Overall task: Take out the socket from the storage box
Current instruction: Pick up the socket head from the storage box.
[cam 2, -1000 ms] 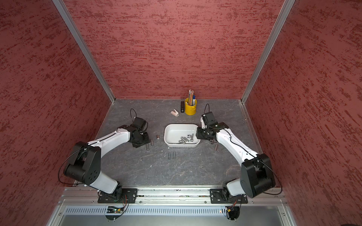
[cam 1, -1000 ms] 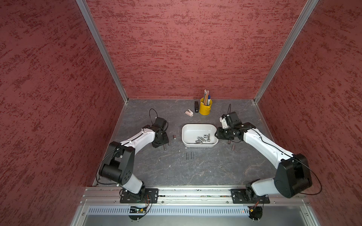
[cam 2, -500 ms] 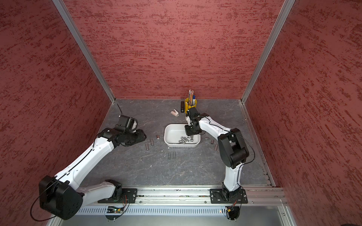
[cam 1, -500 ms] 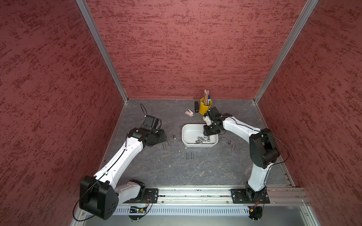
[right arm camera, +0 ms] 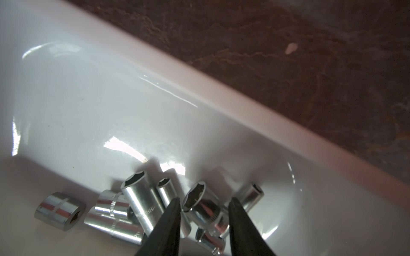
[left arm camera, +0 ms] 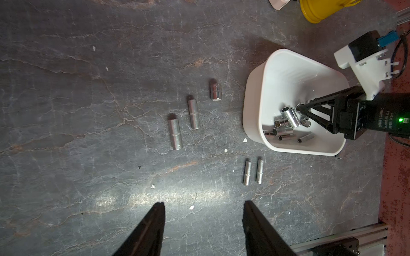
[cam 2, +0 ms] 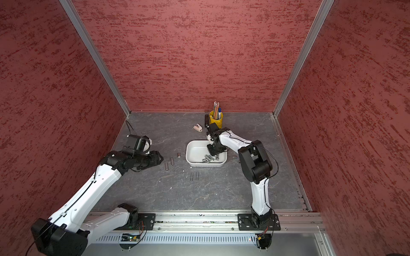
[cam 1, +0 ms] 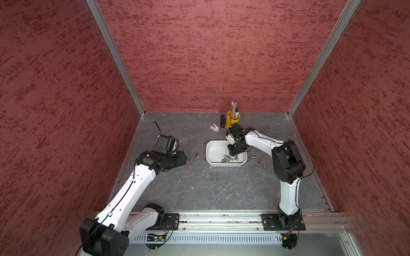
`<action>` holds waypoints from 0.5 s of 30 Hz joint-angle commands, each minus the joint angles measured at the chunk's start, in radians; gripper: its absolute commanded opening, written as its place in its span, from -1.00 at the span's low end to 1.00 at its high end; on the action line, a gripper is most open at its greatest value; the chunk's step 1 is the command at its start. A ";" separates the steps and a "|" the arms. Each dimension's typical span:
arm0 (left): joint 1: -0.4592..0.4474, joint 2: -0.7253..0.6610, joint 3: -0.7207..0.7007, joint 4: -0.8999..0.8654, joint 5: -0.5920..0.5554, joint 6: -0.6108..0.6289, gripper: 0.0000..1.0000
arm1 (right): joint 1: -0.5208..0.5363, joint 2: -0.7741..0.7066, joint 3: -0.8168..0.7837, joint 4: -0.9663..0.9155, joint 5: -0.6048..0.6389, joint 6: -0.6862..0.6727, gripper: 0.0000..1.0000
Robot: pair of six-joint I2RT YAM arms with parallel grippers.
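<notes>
The storage box (cam 1: 216,150) (cam 2: 196,150) is a shallow white tray in the middle of the dark table. Several shiny steel sockets (cam 1: 227,158) (left arm camera: 286,128) lie heaped at its near right end. My right gripper (cam 1: 231,153) (cam 2: 210,153) (right arm camera: 204,199) reaches down into the box. Its jaws are open and straddle one hex-mouthed socket (right arm camera: 199,199), with a thin gap on one side. The box rim (right arm camera: 244,106) runs behind it. My left gripper (cam 1: 180,158) (left arm camera: 204,204) hangs open and empty over bare table, left of the box.
Loose sockets lie on the table: three left of the box (cam 1: 191,161) (left arm camera: 193,114), two in front (cam 1: 215,176) (left arm camera: 253,172), three to its right (cam 1: 259,160). A yellow pen cup (cam 1: 233,119), a black item (cam 1: 222,121) and a small pink piece (cam 1: 214,128) stand behind. Red walls enclose the table.
My right gripper has moved from outside the box's right end into the box, down over the heap of sockets. The left arm has risen and stretched out, its gripper staying left of the box.
</notes>
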 commanded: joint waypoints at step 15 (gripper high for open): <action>-0.001 0.016 -0.017 0.002 -0.011 0.016 0.18 | 0.002 0.083 0.002 -0.020 0.065 0.048 -0.63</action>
